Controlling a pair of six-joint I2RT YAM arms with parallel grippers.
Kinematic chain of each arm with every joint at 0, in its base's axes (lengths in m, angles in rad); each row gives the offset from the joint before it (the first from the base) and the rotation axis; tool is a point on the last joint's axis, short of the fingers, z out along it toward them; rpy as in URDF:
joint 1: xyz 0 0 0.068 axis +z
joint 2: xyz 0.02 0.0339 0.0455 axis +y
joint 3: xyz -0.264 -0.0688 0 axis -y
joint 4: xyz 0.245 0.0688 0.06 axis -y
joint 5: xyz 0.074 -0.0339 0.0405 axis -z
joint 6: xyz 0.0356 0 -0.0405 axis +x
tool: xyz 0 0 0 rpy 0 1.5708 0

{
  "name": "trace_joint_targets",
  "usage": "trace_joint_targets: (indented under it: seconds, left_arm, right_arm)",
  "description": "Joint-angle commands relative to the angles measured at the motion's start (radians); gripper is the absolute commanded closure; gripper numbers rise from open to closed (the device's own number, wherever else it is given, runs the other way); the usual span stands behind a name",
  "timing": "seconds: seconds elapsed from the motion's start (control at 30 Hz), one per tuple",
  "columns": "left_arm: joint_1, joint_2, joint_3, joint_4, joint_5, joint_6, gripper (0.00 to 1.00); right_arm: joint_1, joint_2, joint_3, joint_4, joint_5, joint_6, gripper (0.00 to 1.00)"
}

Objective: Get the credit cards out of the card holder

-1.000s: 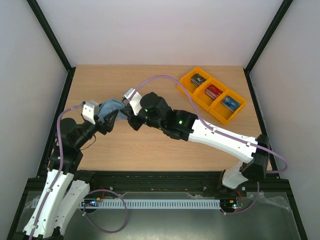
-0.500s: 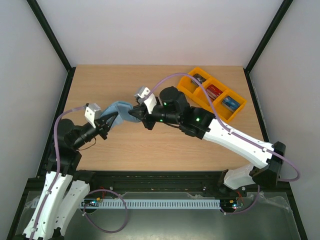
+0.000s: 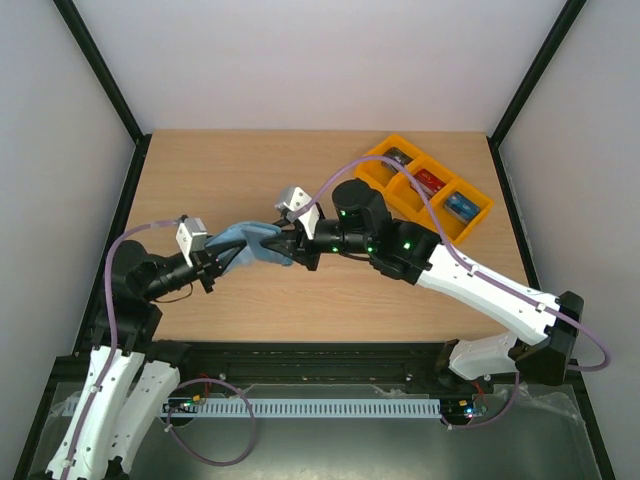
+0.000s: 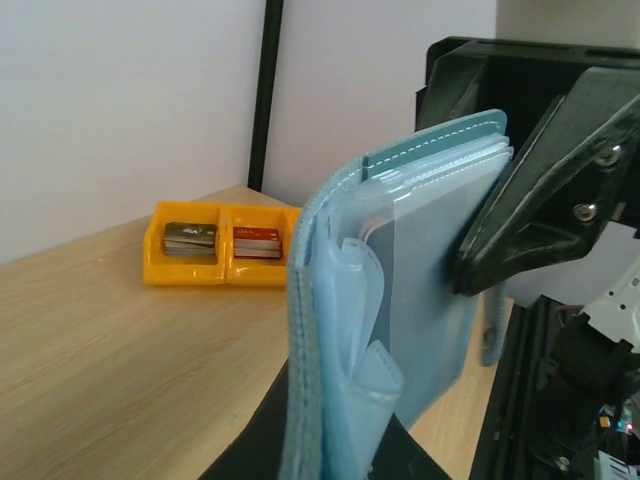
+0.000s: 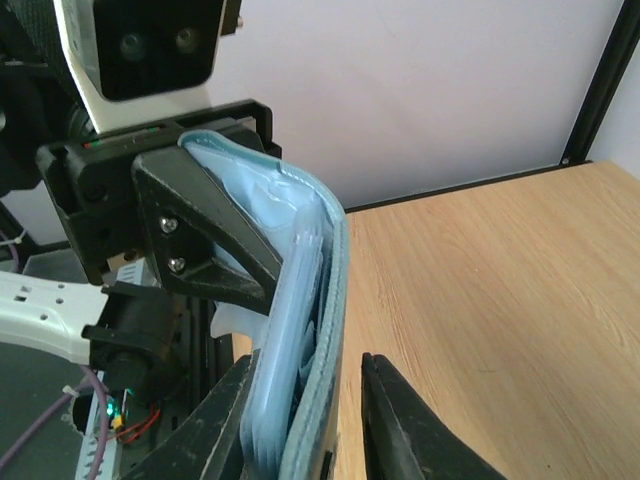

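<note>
Both arms meet in the middle of the overhead view. Held up between them, above the pale wooden table (image 3: 200, 170), is the small flat teal-blue folding card holder (image 3: 252, 238).

The left gripper (image 3: 218, 260) comes in from the left of the frame, jaws closed on one end of the card holder. The right wrist view shows one of its black fingers (image 5: 205, 235) pressed flat on the lighter blue inside face.

The right gripper (image 3: 290, 245) reaches in from the right, jaws narrow and straddling the other end. In the left wrist view, one of its black fingers (image 4: 530, 200) lies against the card holder's side. In its own camera, though, a sliver of table shows between the card holder and the finger (image 5: 400, 430) at lower right (so whether it truly clamps, I cannot tell).

The card holder stands on edge, partly fanned, with its clear pockets (image 4: 365, 330) curling out. Whether any card sits in them cannot be made out.

At the upper right of the overhead view, well apart from the grippers, sits the orange three-compartment plastic tray (image 3: 372, 160). It holds the thin rectangular plastic credit cards (image 3: 430, 182): red in the middle compartment, dark grey (image 3: 398, 157) in the upper-left one and blue (image 3: 461, 205) in the lower-right one.
</note>
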Motion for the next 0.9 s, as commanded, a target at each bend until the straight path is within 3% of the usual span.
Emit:
trace_joint_targets:
  seconds: [0.0, 0.07, 0.13, 0.17, 0.3, 0.37, 0.47, 0.57, 0.77, 0.87]
  left_arm:
    - [0.008, -0.015, 0.015, 0.031, 0.069, -0.015, 0.98]
    - [0.008, -0.019, 0.013, 0.036, 0.079, -0.021, 0.98]
    - [0.008, -0.020, 0.011, 0.037, 0.071, -0.028, 0.98]
    - [0.008, -0.022, 0.008, 0.036, 0.042, -0.034, 0.97]
    - [0.013, -0.028, -0.007, -0.009, -0.305, -0.041, 0.54]
    - [0.018, -0.027, -0.025, -0.034, -0.438, -0.021, 0.44]
    - [0.025, -0.020, -0.035, -0.080, -0.503, 0.006, 0.32]
    - [0.036, -0.031, -0.029, -0.120, -0.486, 0.020, 0.23]
    - [0.041, -0.108, -0.006, -0.134, -0.281, 0.101, 0.09]
    - [0.043, -0.108, -0.010, -0.081, -0.164, 0.028, 0.05]
  right_arm:
    - [-0.009, -0.028, -0.025, 0.029, -0.016, -0.025, 0.73]
    - [-0.013, -0.032, -0.031, 0.025, -0.013, -0.031, 0.75]
    - [-0.018, -0.036, -0.032, 0.016, -0.011, -0.037, 0.93]
    - [-0.021, -0.037, -0.031, 0.013, -0.001, -0.035, 0.98]
    - [-0.030, -0.046, -0.024, 0.001, 0.057, -0.018, 0.99]
    - [-0.031, -0.046, -0.014, -0.012, 0.057, -0.017, 0.99]
    - [-0.031, -0.043, 0.003, -0.031, 0.063, -0.014, 0.98]
    - [-0.032, -0.049, 0.016, -0.041, 0.137, -0.002, 0.98]
    - [-0.033, 0.026, 0.094, -0.111, 0.381, 0.075, 0.98]
    - [-0.031, 0.103, 0.141, -0.173, 0.465, 0.066, 0.98]
